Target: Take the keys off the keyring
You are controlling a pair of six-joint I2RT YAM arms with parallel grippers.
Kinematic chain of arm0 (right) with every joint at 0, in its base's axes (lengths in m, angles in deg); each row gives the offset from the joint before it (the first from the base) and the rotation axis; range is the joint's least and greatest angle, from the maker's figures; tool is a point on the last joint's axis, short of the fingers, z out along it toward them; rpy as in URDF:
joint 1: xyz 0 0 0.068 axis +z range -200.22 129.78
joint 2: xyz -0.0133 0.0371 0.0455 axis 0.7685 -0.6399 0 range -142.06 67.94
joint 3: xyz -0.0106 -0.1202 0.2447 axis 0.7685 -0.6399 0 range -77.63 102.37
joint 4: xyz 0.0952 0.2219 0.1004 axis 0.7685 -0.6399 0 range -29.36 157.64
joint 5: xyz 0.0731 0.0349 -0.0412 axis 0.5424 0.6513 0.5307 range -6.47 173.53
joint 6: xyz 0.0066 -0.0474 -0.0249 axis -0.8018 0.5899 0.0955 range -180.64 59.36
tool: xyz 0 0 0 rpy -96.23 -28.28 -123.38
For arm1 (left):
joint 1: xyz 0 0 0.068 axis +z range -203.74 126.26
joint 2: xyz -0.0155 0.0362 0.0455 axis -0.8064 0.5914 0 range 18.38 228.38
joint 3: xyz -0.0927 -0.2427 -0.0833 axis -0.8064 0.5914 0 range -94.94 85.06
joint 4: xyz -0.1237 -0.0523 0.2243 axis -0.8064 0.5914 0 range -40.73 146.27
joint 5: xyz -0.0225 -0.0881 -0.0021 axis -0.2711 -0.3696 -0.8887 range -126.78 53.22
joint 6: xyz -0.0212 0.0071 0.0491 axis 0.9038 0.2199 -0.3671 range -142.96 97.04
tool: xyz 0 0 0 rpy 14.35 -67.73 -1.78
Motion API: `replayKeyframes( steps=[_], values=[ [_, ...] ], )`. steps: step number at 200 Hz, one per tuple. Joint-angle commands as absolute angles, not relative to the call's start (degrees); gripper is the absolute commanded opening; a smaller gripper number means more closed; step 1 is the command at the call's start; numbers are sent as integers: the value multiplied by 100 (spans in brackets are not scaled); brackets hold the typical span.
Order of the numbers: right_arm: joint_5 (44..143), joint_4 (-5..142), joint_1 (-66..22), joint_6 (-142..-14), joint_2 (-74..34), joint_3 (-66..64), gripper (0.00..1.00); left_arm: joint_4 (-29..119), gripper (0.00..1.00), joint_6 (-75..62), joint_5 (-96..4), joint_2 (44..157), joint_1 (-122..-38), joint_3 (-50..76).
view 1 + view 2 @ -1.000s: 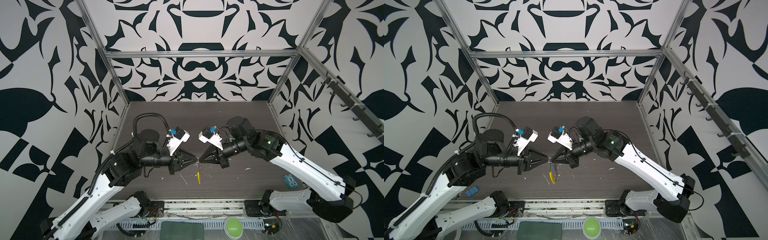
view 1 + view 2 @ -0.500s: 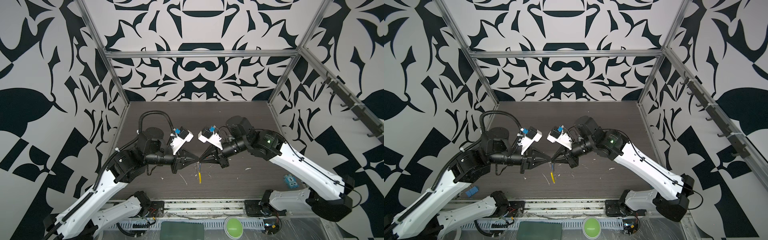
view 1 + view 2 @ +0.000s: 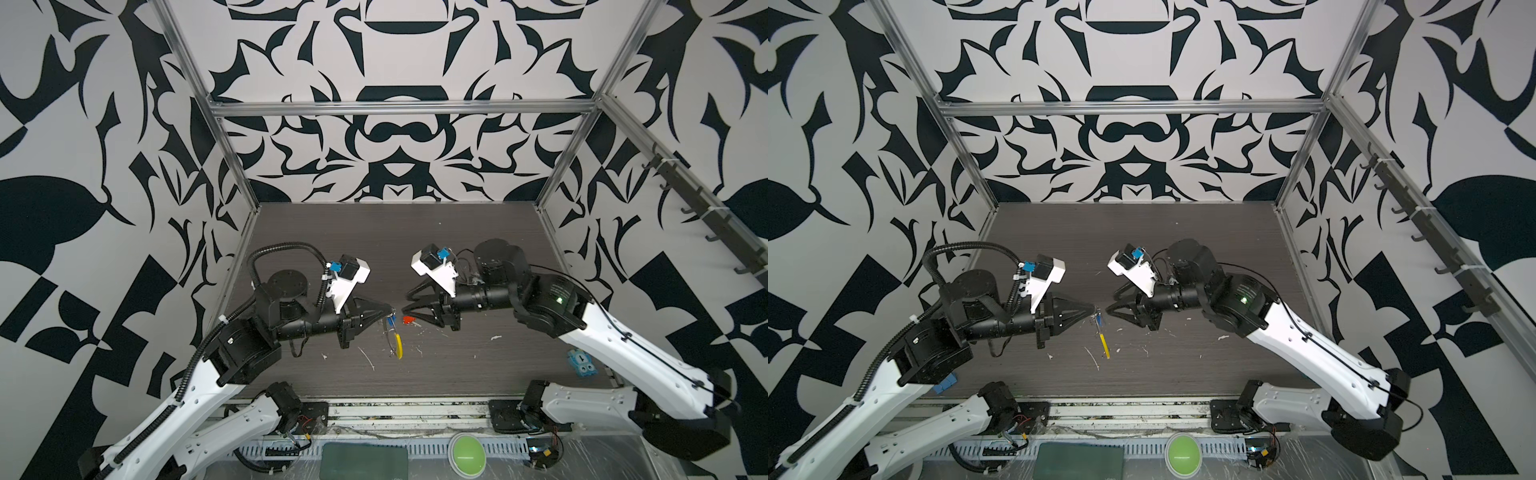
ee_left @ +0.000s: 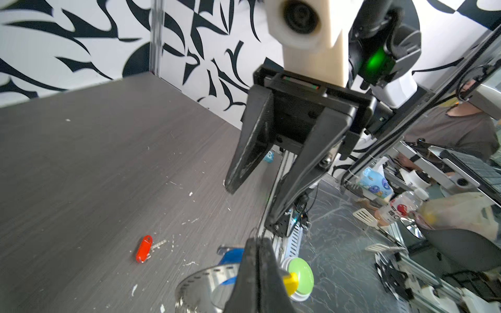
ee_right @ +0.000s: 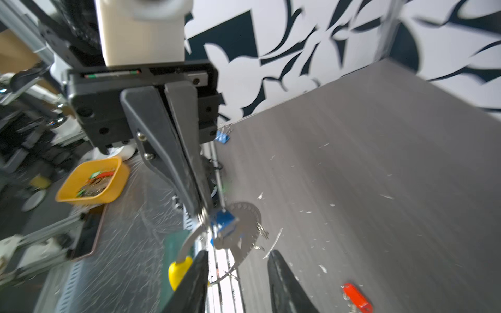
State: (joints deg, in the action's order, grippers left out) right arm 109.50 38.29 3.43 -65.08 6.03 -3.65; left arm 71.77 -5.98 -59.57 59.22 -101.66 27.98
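Keyring (image 3: 398,345) hangs from left hand (image 3: 390,311); wrist views show red key (image 4: 144,252) on table (image 4: 81,162).

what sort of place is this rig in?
Probably a lab robot cell: left arm and right arm on a table, aluminium frame with black-and-white patterned walls, cluttered bench outside.

— Which colours were noted?
— A red-orange head was seen on one key (image 4: 144,252), a blue head on the other key (image 5: 223,220).
— And elsewhere?
— The keyring (image 5: 245,215) was found grey, its sleeve (image 5: 179,267) yellow. The table (image 3: 374,249) was grained dark grey, the walls (image 3: 395,137) patterned black and white.
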Motion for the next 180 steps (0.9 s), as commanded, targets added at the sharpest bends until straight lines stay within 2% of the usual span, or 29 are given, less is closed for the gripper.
replayKeyframes(
  steps=[1, 39, 146, 180],
  values=[
    [10020, 4944, 642, -6644, 866, -765, 42, 6150, 0, -371, -5337, 5672, -10173, 3105],
    [8910, 5510, 1319, -6303, 1008, -1230, 46, 5499, 0, -163, -5243, 5541, -10173, 3450],
    [8156, 5918, 1604, -5883, 591, -1168, 48, 5290, 0, 31, -5515, 5617, -10173, 3575],
    [8202, 5942, 1602, -5800, 511, -1050, 42, 5288, 0, 51, -5601, 5626, -10173, 3576]
  ],
)
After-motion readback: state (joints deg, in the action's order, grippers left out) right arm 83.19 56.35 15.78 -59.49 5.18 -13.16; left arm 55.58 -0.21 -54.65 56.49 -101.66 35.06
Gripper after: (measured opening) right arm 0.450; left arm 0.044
